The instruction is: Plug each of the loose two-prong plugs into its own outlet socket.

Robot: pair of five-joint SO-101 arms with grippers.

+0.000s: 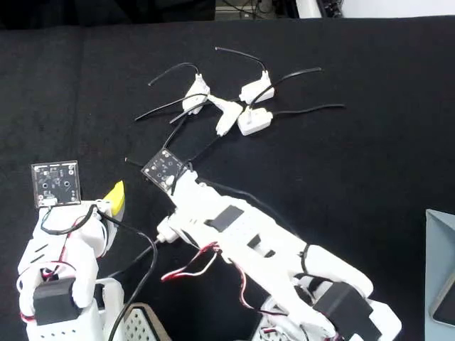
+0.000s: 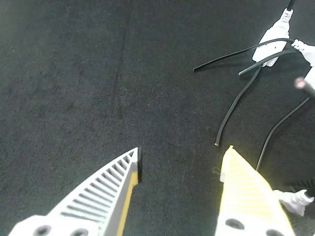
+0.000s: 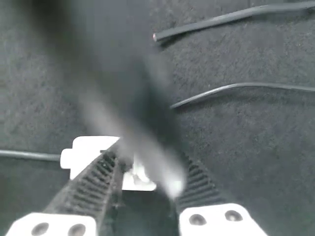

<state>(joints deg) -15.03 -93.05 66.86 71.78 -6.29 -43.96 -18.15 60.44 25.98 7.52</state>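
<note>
Two black square circuit boards are mounted on my arms: one (image 1: 55, 183) at the tip of my left arm, the other (image 1: 165, 169) at the tip of my right arm. My right gripper (image 1: 176, 183) (image 3: 142, 177) is shut on a white two-prong plug (image 3: 91, 150), and its black cord (image 3: 128, 98) runs blurred across the right wrist view. My left gripper (image 1: 108, 202) (image 2: 182, 164) is open over bare table with nothing between its fingers. Several loose white plugs (image 1: 254, 121) (image 2: 270, 42) with black cords lie in a cluster at the far middle.
Loose black cords (image 1: 313, 110) spread out from the plug cluster towards both arms. A grey tray edge (image 1: 439, 270) stands at the right border. A white perforated part (image 1: 138, 323) sits between the arm bases.
</note>
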